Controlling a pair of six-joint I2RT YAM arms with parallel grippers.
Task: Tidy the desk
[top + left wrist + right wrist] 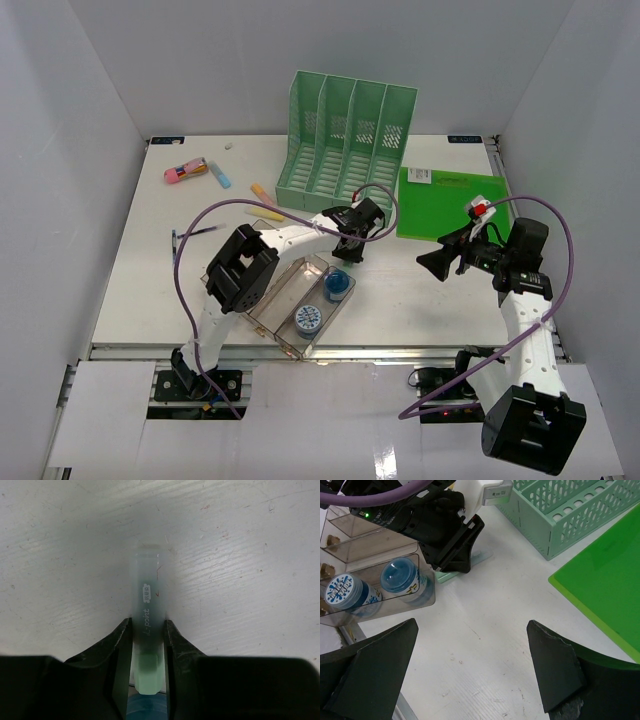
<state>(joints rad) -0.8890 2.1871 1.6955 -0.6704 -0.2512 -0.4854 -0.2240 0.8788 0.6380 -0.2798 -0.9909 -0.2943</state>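
Note:
The white desk (400,300) holds scattered stationery. My left gripper (352,245) is shut on a pale green highlighter (146,605), low at the desk surface just beyond the far right corner of the clear compartmented tray (285,300). In the left wrist view the fingers (120,640) clamp the highlighter's barrel near its cap end. The right wrist view shows that gripper (452,545) with the highlighter (442,576) poking out under it. My right gripper (440,262) is open and empty, held above the desk to the right of the tray, as the right wrist view (472,655) also shows.
The tray holds two blue-lidded jars (338,286) (308,318). A green slotted file rack (345,140) stands at the back, a green folder (450,205) lies to its right. At the back left lie a pink item (185,172), a blue marker (220,178), an orange marker (263,193) and a pen (195,232).

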